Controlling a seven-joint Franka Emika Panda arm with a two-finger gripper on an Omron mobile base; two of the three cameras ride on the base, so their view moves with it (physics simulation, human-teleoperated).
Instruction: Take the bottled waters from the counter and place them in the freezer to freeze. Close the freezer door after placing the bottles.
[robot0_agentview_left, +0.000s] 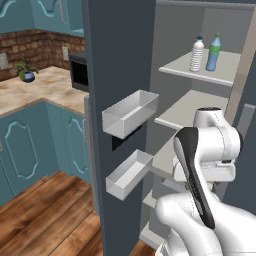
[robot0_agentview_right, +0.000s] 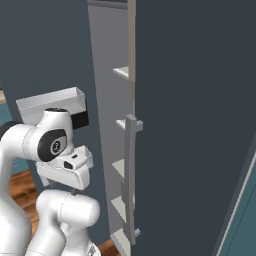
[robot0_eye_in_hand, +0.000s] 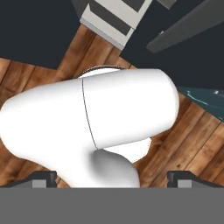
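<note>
Both bottled waters stand on the upper light grey shelf (robot0_agentview_left: 227, 67) inside the tall dark slate-blue freezer (robot0_agentview_left: 172, 30): the clear-whitish plastic bottle with the pale label (robot0_agentview_left: 197, 55) just beside the translucent blue bottle with the green cap (robot0_agentview_left: 213, 53), upright, toward the shelf's front edge. Judged from that, what is left is to close the tall narrow slate-blue freezer door (robot0_agentview_left: 117, 60), which stands wide open, its pale bins (robot0_agentview_left: 129, 114) facing the opening.

The hand (robot0_eye_in_hand: 112, 177) points down over the wooden floor (robot0_eye_in_hand: 26, 74); its two dark fingertips (robot0_eye_in_hand: 43, 177) sit far apart, so it looks spread wide and holds nothing.

To do this well, the hand should probably reach around to the door's outer face and push near the free edge, away from the hinge, where least force is needed. A flat, steady push should beat a grasp. The folded arm must be drawn out of the door's path first, or the bins could strike it. The beige marble-patterned bench (robot0_agentview_left: 37, 87) lies well to the left.
</note>
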